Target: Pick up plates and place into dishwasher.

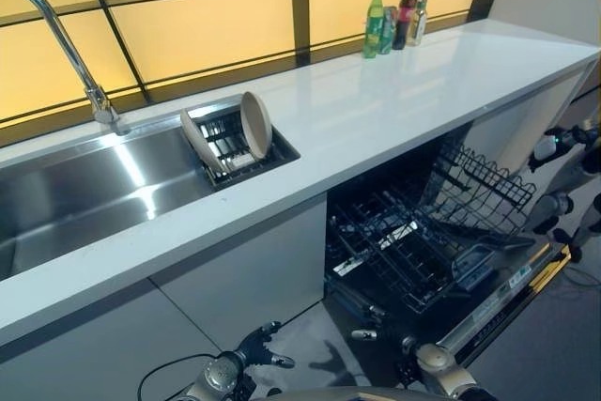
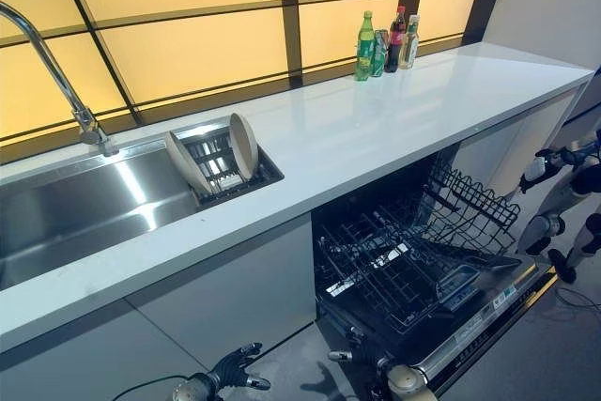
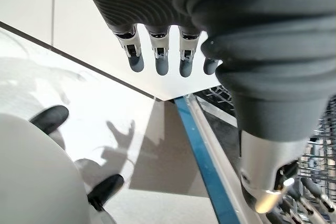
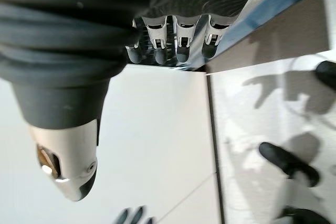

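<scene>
Two beige plates stand on edge in a black rack [image 1: 246, 159] at the sink's right end: one [image 1: 255, 124] upright on the right, one [image 1: 200, 140] leaning on the left. Below the counter, the dishwasher is open, with its lower rack [image 1: 404, 241] pulled out over the lowered door [image 1: 512, 293]. My left hand [image 1: 258, 347] hangs low in front of the cabinets, its fingers [image 3: 159, 56] straight and holding nothing. Near the door's front corner my right hand [image 1: 376, 335] also hangs low, its fingers [image 4: 181, 43] relaxed and empty. Both hands are far below the plates.
A steel sink [image 1: 84, 194] with a tall faucet [image 1: 56, 35] fills the counter's left. Three bottles [image 1: 394, 21] stand at the back of the white counter [image 1: 394, 100]. Another robot's silver limbs [image 1: 563, 176] show at the right edge, beyond the door.
</scene>
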Controlling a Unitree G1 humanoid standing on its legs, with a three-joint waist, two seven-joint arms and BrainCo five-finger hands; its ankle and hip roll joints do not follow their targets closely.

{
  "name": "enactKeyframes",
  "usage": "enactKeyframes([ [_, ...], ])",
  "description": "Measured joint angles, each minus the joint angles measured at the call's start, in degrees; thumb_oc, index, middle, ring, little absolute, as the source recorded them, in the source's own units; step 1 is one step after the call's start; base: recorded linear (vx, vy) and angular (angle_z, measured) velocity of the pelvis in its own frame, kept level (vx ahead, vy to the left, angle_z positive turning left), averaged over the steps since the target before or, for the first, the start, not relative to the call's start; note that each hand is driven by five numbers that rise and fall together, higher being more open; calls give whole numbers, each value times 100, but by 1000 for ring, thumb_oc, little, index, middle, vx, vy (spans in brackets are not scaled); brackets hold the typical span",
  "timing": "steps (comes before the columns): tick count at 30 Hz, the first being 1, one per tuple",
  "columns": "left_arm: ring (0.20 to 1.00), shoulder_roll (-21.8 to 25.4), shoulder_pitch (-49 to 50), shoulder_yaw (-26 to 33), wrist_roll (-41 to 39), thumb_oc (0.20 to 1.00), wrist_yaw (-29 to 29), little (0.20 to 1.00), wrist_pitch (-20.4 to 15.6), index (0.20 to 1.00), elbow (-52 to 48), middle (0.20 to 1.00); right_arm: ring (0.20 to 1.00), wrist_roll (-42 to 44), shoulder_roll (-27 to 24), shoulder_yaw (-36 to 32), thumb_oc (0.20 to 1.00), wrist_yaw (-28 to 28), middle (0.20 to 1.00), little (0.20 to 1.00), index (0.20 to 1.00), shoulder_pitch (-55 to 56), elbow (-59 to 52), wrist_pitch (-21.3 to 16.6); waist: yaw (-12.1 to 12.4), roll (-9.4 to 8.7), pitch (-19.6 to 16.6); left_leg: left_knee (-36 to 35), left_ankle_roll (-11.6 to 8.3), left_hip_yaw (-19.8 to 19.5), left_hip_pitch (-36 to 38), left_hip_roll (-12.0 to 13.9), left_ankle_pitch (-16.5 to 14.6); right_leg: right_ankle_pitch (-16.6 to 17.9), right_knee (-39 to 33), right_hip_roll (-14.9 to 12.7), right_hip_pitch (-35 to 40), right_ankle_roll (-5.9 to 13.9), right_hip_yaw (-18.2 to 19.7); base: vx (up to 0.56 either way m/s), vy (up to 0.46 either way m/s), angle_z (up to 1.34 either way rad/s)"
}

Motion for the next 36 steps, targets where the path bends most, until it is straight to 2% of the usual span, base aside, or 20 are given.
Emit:
enactKeyframes([
  [5, 1000, 14, 99, 110, -7, 1000, 4, 1000, 6, 1000, -194, 1000, 1000, 255, 20, 2, 1000, 426, 1000, 1000, 1000, 118, -297, -7, -15, -98, -58, -1, 8, 0, 8, 9, 11, 12, 1, 8, 14, 17, -8, 58, 6, 0],
  [8, 1000, 31, 195, 351, -451, 1000, -24, 1000, 11, 1000, -295, 1000, 1000, 327, 28, -2, 1000, 404, 1000, 1000, 1000, 175, -332, -8, -18, -138, -83, -3, 12, -1, 28, 9, 16, 10, 0, 6, 33, 15, -8, 52, -10, 0],
  [11, 1000, 172, 355, 534, -956, 1000, -366, 1000, 12, 1000, -954, 1000, 1000, 474, -3, -27, 1000, 274, 1000, 1000, 1000, 319, -820, 3, -18, -127, -60, -6, 20, 0, 105, 8, 35, 10, 0, 4, 64, 15, -8, 11, -2, 0],
  [14, 1000, 488, 443, 545, -1357, 1000, -947, 1000, -58, 1000, -2081, 1000, 1000, 653, -29, -48, 1000, 178, 1000, 1000, 1000, 394, -1312, 74, -17, -101, -48, -9, 9, -7, 109, 9, 21, 8, 0, 3, 115, 12, -11, -15, 26, 2],
  [19, 1000, 1356, 313, 560, -1955, 1000, -2179, 1000, -239, 1000, -4335, 1000, 1000, 690, -273, -83, 1000, 141, 1000, 1000, 1000, 436, -1479, 225, -10, 7, 9, -9, 7, -20, 85, 5, 23, 1, 0, 0, 109, 1, -10, -16, 56, 2],
  [22, 1000, 1558, 132, 740, -2948, 1000, -3094, 1000, 24, 1000, -5581, 1000, 1000, 689, -370, -106, 1000, 55, 1000, 1000, 1000, 454, -1477, 297, 1, 69, 41, -8, 7, -47, 81, 4, 23, -1, 0, 3, 115, -4, -15, 32, 9, 4],
  [25, 1000, 1421, -322, 1093, -3968, 1000, -3392, 1000, 271, 1000, -6417, 1000, 1000, 665, -284, -127, 1000, 51, 1000, 1000, 1000, 535, -1465, 294, 0, 94, 24, -7, 9, -75, 106, 5, 25, 10, -1, 8, 152, 14, -32, 51, -23, 4],
  [28, 1000, 1442, -917, 1611, -4270, 1000, -2789, 1000, 161, 1000, -6693, 1000, 1000, 688, -179, -123, 1000, 108, 1000, 1000, 1000, 602, -1474, 283, -8, 113, 8, -6, 13, -108, 108, 4, 29, 8, 0, 11, 169, 13, -56, 50, -48, 4],
  [31, 1000, 1717, -1464, 2262, -4213, 1000, -1828, 1000, -270, 1000, -6692, 1000, 1000, 885, -186, -129, 1000, 232, 1000, 1000, 1000, 711, -1516, 270, -20, 103, -3, -6, 11, -123, 114, 5, 29, 6, -1, 15, 183, 11, -64, 42, -21, 2],
  [34, 1000, 2210, -1899, 2741, -3376, 1000, -332, 1000, -835, 1000, -6606, 1000, 1000, 1044, -204, -138, 1000, 256, 1000, 1000, 1000, 811, -1684, 154, -19, 105, -13, -7, 11, -128, 115, -1, 28, -1, -1, 10, 192, 11, -68, 25, 5, 1],
  [36, 1000, 2852, -2284, 2745, -2415, 1000, 699, 1000, -1014, 1000, -6303, 1000, 1000, 1096, -219, -139, 1000, 252, 1000, 1000, 1000, 843, -1868, 145, -24, 85, -37, -7, 10, -133, 112, 1, 27, -2, 0, 13, 194, 11, -73, 55, 31, 2],
])
